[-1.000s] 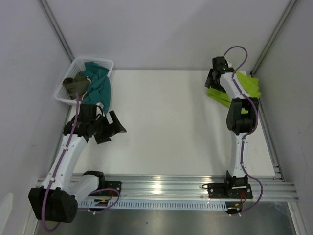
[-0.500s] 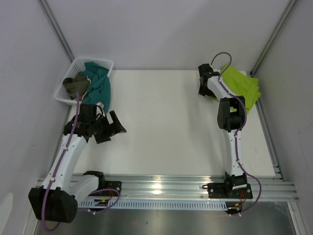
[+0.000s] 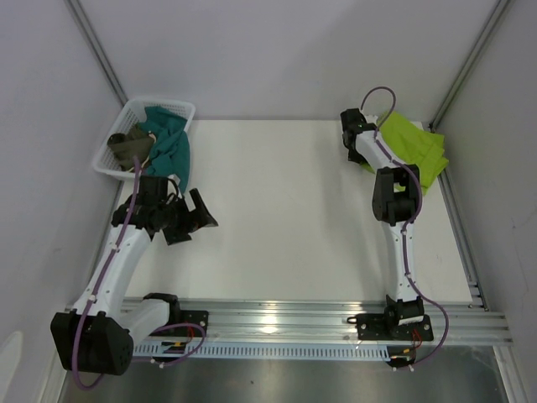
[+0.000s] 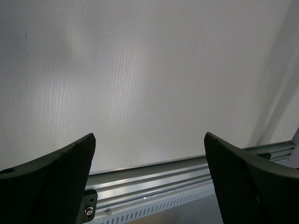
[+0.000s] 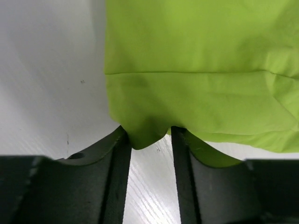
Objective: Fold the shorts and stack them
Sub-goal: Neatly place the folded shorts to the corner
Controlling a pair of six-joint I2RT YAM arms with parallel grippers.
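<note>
The lime-green shorts (image 3: pixel 411 147) lie spread at the far right corner of the table. In the right wrist view the shorts (image 5: pixel 196 70) fill the top, and one corner of their near edge droops between the fingers. My right gripper (image 3: pixel 361 154) is low at the shorts' left edge. The right gripper (image 5: pixel 148 135) has its jaws about half closed around that corner, with a gap still showing between them. My left gripper (image 3: pixel 197 220) hovers wide open over bare table at the left. The left gripper (image 4: pixel 149 140) has nothing between its fingers.
A white basket (image 3: pixel 134 105) stands at the far left corner with a teal garment (image 3: pixel 172 147) hanging over its rim and an olive-brown garment (image 3: pixel 127 147) inside. A metal rail (image 3: pixel 277 323) runs along the near table edge. Walls close in on both sides.
My right gripper moved down at the left edge of the shorts and its jaws narrowed around a corner. The shorts now lie flatter. The left arm barely moved.
</note>
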